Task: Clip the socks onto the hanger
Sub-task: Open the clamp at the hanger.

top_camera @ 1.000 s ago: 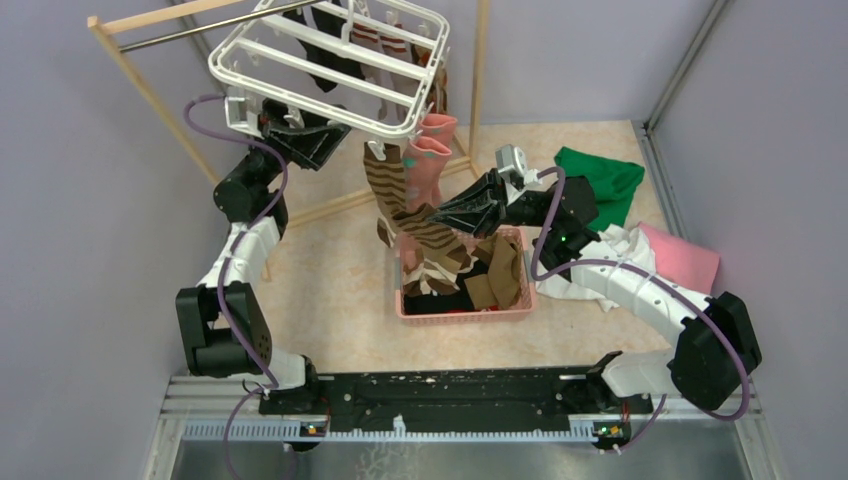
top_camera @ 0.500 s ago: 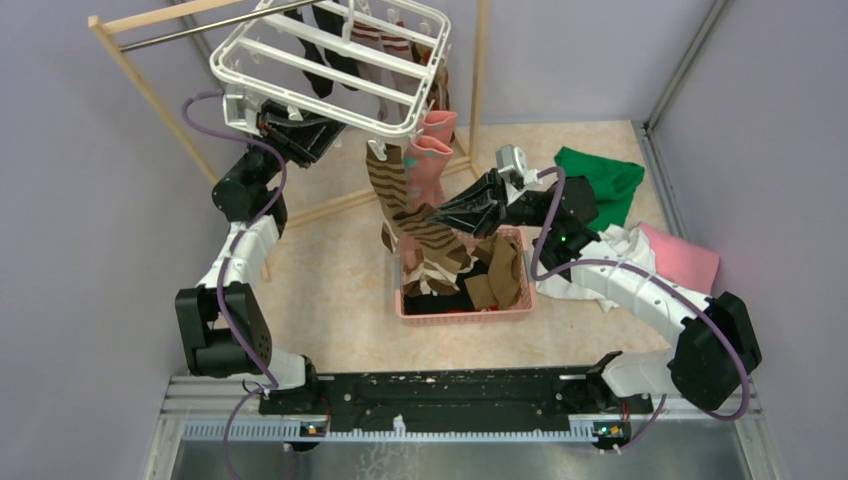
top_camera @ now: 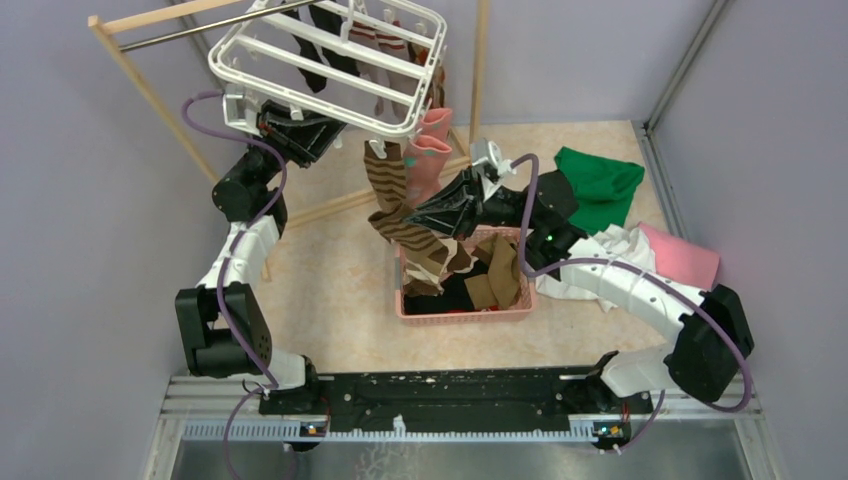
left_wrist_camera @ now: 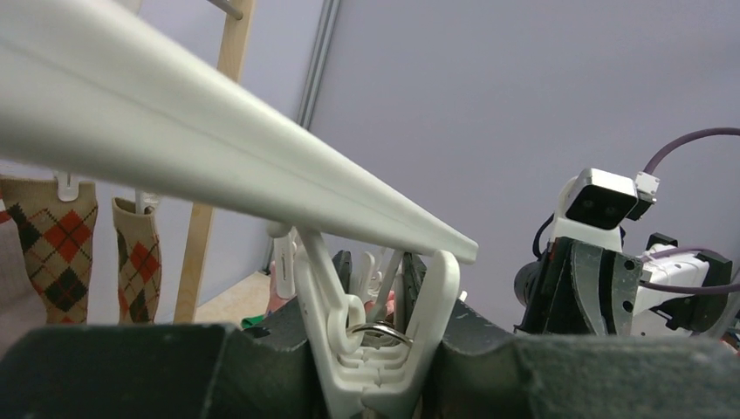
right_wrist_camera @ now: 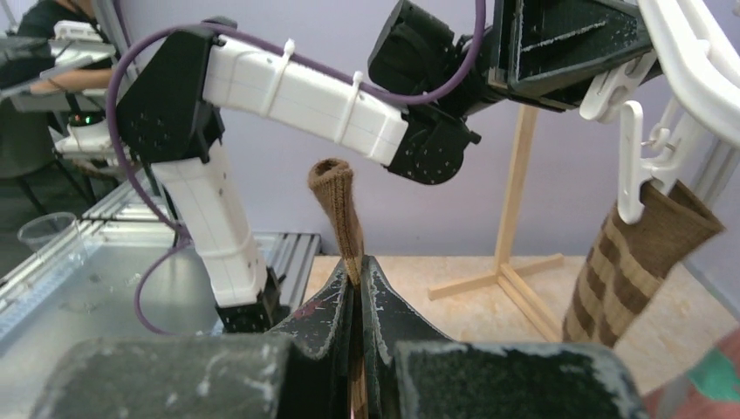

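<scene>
- Between the fingers of the left gripper (left_wrist_camera: 371, 375), a white clip (left_wrist_camera: 439, 292) of the hanger (left_wrist_camera: 218, 148) is pinched from both sides. The hanger's bar runs just above those fingers.
- Between the clenched fingers of the right gripper (right_wrist_camera: 359, 278), a brown sock (right_wrist_camera: 333, 188) is grasped. Its cuff stands up above the fingertips, and the rest hangs below them toward the pink basket (top_camera: 465, 315).
- The clip could be lost from the left fingers if the squeeze sits off-centre. It would then snap shut before the cuff is fed in.
- The hanger is only hung and is tilted, so it could be swung away from the fingers by a push from either arm.
- The limp cuff above the right fingers could be folded over against the clip and miss its mouth.
- The striped sock (right_wrist_camera: 641, 253), clipped up beside the right fingers, could be brushed and pulled loose.
- Counted: two arms, one hanger, one wooden rack (top_camera: 140, 90) and one basket.
- On the hanger, two argyle socks (left_wrist_camera: 52, 236), two pink socks (top_camera: 430, 150), at least two black socks (top_camera: 310, 65) and one striped sock are made out. Others at its far side cannot be counted.
- One sock is held. The number in the basket cannot be told.
- Beyond the right arm, three cloths are counted: one green cloth (top_camera: 600, 180), one white cloth (top_camera: 612, 243) and one pink cloth (top_camera: 685, 257).
</scene>
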You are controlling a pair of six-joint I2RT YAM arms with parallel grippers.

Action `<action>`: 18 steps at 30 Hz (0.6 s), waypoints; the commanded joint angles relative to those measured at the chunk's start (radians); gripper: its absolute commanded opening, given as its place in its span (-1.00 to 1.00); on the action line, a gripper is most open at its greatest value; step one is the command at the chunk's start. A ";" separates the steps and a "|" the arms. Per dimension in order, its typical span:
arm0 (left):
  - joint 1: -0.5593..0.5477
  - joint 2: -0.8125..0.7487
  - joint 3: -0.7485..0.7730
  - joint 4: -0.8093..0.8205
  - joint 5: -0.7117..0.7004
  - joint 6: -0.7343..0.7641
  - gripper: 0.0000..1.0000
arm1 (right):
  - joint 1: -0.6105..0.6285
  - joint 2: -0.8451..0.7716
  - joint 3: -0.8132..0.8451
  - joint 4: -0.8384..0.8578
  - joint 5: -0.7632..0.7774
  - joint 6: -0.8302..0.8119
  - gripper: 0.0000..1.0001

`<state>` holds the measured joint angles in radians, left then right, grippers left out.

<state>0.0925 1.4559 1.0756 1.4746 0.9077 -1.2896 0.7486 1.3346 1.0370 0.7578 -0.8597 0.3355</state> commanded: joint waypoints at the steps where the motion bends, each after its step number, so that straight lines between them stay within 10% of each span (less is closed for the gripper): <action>1: -0.004 -0.041 -0.010 0.314 -0.082 -0.007 -0.85 | 0.065 0.039 0.101 -0.063 0.173 0.023 -1.00; 18: -0.034 -0.197 -0.174 0.099 -0.203 0.174 -0.90 | 0.143 0.185 0.265 -0.202 0.538 0.036 -1.00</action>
<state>0.0628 1.2907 0.9131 1.4723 0.7284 -1.1511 0.8711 1.4986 1.2327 0.5541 -0.4183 0.3611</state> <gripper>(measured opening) 0.299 0.009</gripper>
